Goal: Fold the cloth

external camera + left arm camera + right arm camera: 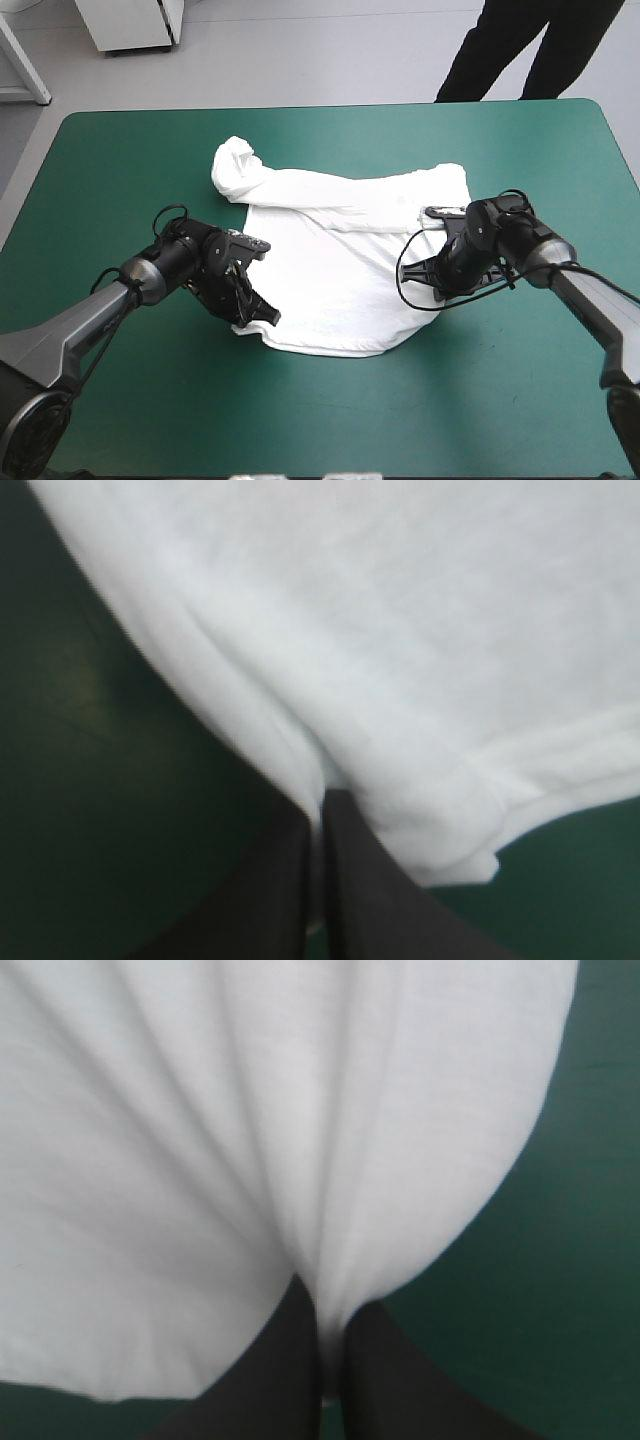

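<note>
T-shirt (pixel 340 275) between both arms' jaws

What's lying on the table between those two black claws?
Only the T-shirt, spread from the left gripper to the right gripper; the high view shows it.

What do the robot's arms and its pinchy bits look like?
The left arm and right arm are smooth grey tubes with rounded joints. They turn black and chunky near the wrists. A thin black cable loops out from each wrist. Each arm ends in jaws made of two broad black fins, curved and narrowing to a point. I can't see any markings on them.
</note>
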`<state>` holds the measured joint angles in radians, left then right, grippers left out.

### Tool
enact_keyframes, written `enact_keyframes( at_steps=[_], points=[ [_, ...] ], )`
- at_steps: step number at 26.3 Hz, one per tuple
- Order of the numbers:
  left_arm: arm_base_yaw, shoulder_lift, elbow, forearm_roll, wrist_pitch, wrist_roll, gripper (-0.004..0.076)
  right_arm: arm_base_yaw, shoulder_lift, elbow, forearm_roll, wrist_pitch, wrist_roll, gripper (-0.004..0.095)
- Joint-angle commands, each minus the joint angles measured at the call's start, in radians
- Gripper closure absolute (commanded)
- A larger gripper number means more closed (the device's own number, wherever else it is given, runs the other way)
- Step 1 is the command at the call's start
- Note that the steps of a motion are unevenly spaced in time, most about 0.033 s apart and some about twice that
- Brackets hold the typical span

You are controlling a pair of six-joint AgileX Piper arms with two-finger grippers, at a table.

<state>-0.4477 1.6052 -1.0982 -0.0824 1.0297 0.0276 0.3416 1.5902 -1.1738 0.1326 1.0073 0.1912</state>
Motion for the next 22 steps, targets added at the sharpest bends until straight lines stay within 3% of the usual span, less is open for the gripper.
enact_keyframes(
  at_steps=[1,10,16,22],
  points=[
    [-0.006,-0.118,-0.141,-0.029,0.061,-0.005,0.0734,0.003,-0.155,-0.069,-0.011,0.061,-0.021,0.0925],
    [-0.006,-0.235,-0.635,-0.029,0.222,-0.005,0.0734,0.003,-0.280,-0.470,-0.046,0.221,-0.021,0.0925],
    [-0.006,-0.235,-1.060,-0.034,0.221,-0.001,0.0734,0.003,-0.280,-0.788,-0.039,0.240,-0.029,0.0925],
    [-0.006,-0.235,-1.336,-0.050,0.184,0.019,0.0734,0.003,-0.280,-1.029,0.013,0.240,-0.040,0.0924]
  ],
)
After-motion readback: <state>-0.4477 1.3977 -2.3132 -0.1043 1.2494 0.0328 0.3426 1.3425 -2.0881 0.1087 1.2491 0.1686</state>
